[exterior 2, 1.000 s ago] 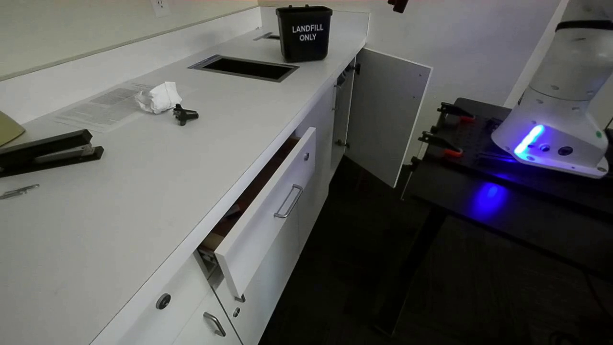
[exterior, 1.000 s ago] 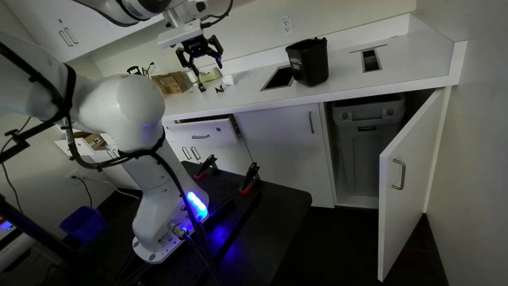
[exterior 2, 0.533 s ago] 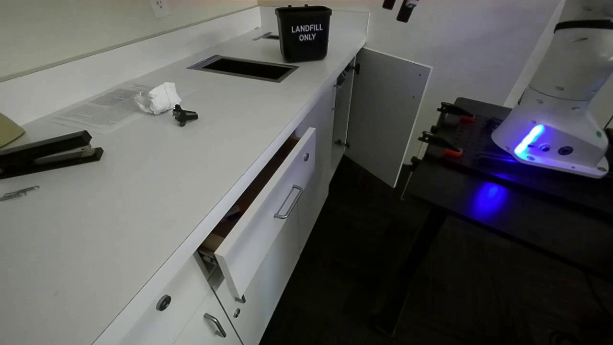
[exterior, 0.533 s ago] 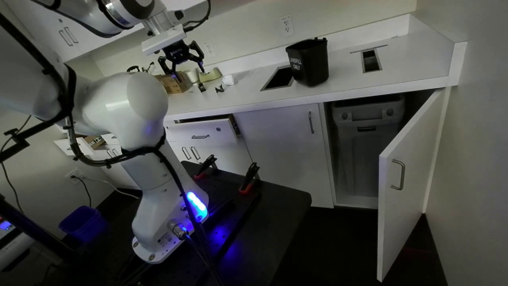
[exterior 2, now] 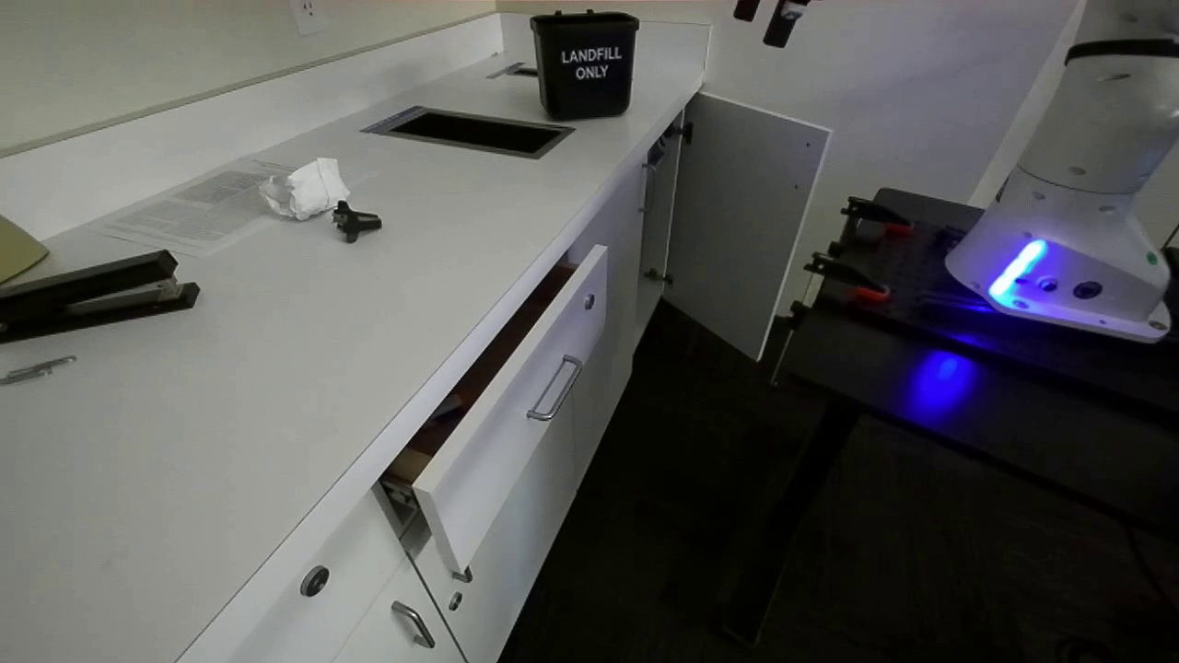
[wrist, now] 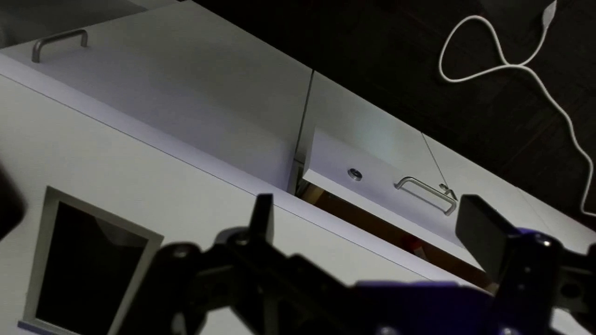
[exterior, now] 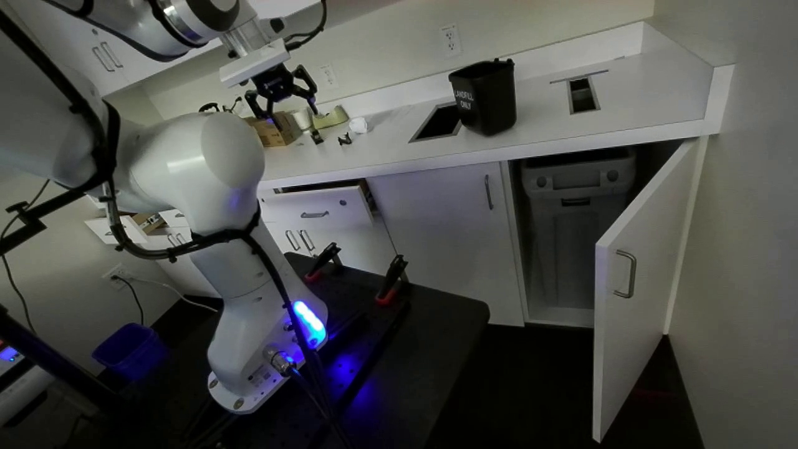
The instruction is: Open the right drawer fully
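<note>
The right drawer point(exterior: 324, 206) is partly pulled out, with a flat white front and a metal handle point(exterior 2: 556, 389). Its front also shows in an exterior view point(exterior 2: 516, 442) and in the wrist view point(wrist: 335, 158). A narrow strip of its wooden inside is visible, with a small red and white item point(wrist: 414, 245) in it. My gripper point(exterior: 292, 115) is open and empty, high above the counter and apart from the drawer. Only its fingertips point(exterior 2: 766, 18) show at the top of an exterior view. In the wrist view the drawer handle point(wrist: 427, 193) appears between the open fingers point(wrist: 365, 207).
A black landfill bin point(exterior 2: 587, 69) stands on the white counter point(exterior 2: 276, 414), with a stapler point(exterior 2: 97, 293), crumpled paper point(exterior 2: 309, 189) and a cardboard box point(exterior: 274, 130). A tall cabinet door point(exterior: 642, 293) stands open. Clamps point(exterior: 391, 280) rise from the black table point(exterior: 436, 337).
In the exterior views my gripper has moved left and down, and its fingertips show more at the top edge. It has barely moved in the last half second. The drawer has not moved.
</note>
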{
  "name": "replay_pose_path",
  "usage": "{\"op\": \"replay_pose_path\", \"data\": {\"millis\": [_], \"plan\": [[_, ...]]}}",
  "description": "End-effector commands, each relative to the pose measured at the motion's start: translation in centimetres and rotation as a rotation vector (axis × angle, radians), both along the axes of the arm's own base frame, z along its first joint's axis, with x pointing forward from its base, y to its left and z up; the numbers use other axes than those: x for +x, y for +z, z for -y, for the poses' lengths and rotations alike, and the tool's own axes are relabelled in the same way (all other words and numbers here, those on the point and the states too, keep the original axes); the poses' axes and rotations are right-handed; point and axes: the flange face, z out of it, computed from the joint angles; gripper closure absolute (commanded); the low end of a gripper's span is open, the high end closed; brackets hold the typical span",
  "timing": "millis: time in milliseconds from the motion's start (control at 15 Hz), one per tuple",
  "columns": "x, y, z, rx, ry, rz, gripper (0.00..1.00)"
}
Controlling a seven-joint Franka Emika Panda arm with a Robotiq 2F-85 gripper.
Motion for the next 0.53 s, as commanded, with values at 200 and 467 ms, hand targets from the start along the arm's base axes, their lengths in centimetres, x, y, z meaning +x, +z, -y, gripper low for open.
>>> {"op": "replay_pose_path", "data": {"millis": [200, 467], "plan": [[-4.3, -3.0, -12.9, -0.149, 0.265, 0.066, 0.0], [-7.6, -6.1, -18.9, -0.228, 0.391, 0.124, 0.0]]}}
